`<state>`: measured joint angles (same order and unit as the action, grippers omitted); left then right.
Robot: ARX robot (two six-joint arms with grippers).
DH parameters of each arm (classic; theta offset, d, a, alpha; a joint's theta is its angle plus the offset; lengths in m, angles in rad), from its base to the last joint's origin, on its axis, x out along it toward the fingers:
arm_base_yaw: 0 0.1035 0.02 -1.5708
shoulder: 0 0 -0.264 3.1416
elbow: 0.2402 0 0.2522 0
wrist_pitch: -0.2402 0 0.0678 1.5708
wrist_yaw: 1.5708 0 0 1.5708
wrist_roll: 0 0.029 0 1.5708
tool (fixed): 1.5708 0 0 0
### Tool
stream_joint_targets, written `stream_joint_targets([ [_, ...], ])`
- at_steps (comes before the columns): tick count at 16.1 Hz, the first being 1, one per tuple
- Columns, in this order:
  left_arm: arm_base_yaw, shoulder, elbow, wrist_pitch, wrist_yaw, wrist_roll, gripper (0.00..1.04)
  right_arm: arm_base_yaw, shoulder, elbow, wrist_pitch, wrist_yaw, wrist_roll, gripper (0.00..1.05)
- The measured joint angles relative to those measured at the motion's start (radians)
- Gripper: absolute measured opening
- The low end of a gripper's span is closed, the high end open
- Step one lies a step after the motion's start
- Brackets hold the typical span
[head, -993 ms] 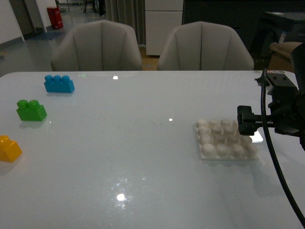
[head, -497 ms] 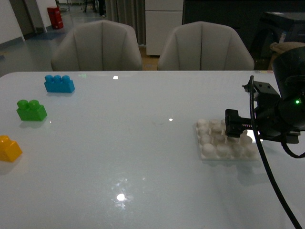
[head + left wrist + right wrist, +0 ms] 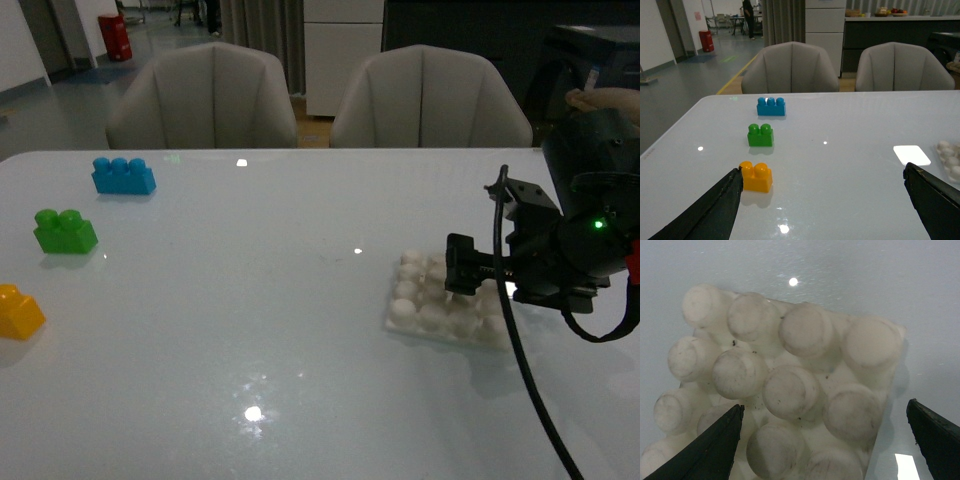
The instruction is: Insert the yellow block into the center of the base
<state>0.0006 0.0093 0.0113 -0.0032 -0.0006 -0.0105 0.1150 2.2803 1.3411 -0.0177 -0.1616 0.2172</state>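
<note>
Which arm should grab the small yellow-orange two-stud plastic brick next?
Left. The open left gripper has the yellow-orange brick just ahead; the right gripper is at the white studded plastic base plate.

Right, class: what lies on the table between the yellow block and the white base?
Nothing. In the front view the table between the yellow block and the base is bare, apart from small glints of light.

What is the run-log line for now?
right pincer: open at square white studded plastic base | small yellow plastic brick: untouched | left pincer: open
</note>
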Motion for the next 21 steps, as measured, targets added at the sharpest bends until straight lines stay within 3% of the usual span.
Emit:
stream_joint_targets([
  [13,0.0,0.0,0.0,0.0,0.0,0.0,0.98,0.195,0.01,0.027,-0.014,-0.072,0.147,0.98],
  [21,0.0,0.0,0.0,0.0,0.0,0.0,0.98,0.244,-0.018,-0.016,-0.009,-0.09,0.22,0.98],
])
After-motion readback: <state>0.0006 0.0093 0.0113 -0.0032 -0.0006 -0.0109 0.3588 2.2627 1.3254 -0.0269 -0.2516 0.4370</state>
